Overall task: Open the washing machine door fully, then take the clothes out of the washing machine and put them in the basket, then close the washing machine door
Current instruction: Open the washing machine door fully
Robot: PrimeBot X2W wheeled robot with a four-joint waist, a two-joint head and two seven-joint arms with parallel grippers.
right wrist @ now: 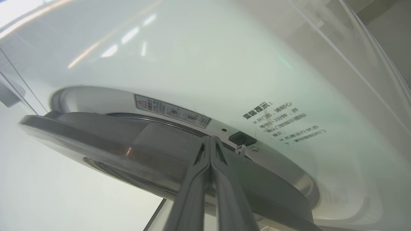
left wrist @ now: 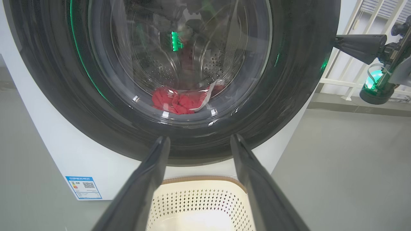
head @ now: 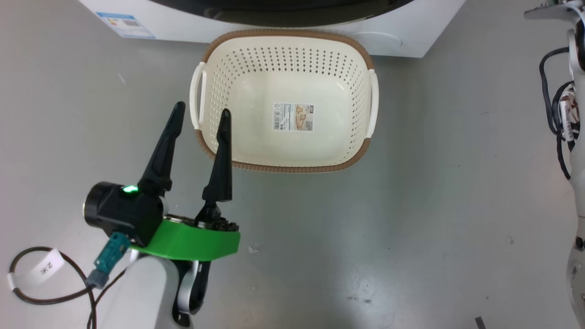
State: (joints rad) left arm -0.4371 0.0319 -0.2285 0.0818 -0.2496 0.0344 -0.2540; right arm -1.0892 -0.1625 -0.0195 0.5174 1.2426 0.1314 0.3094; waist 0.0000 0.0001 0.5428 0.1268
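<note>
The task is at its first step. The washing machine door (left wrist: 289, 96) is not swung open. In the right wrist view its edge seems to stand only slightly off the white front of the washing machine (left wrist: 64, 150), with the latch slot (right wrist: 242, 138) showing in the gap. The right claw (right wrist: 210, 138) has its fingers pressed together, tips at that door edge, with nothing visible between them. The left claw (head: 202, 108) hangs with fingers apart, empty, above the floor (head: 411, 228) just beside the basket (head: 283, 168). The basket is empty and stands right before the machine. The clothes (left wrist: 178, 101) still lie in the drum behind the glass. Opening fully, unloading and closing all remain.
</note>
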